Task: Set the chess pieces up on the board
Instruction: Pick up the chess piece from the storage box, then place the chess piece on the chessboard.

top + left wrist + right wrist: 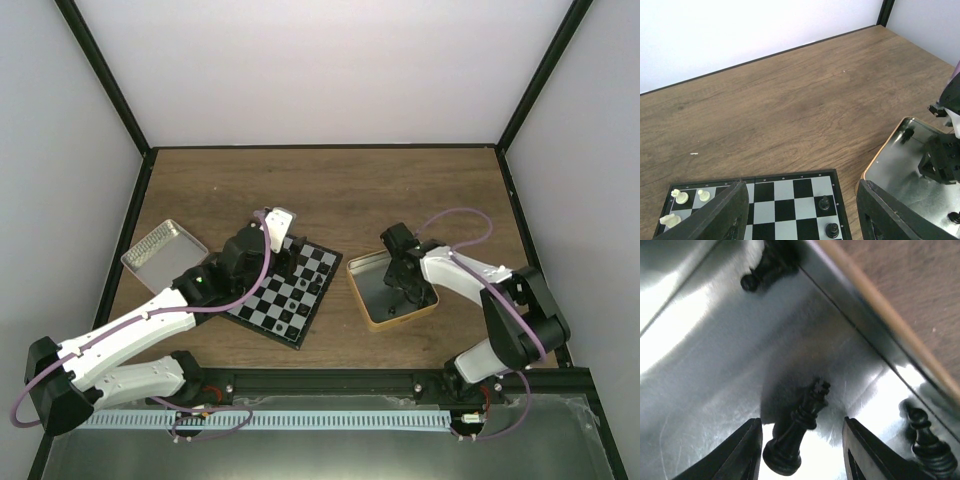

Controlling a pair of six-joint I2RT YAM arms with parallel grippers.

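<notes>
While straddling the lying black piece [805, 412] with the released right end effector [801, 432], lower and clench gently at its waist.

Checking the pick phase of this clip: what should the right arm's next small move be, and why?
Probably ease down a little and close the right gripper on the black piece. That piece sits between the open fingers on the floor of the gold-rimmed tin, apparently lying tilted, and nothing is gripped yet.
</notes>
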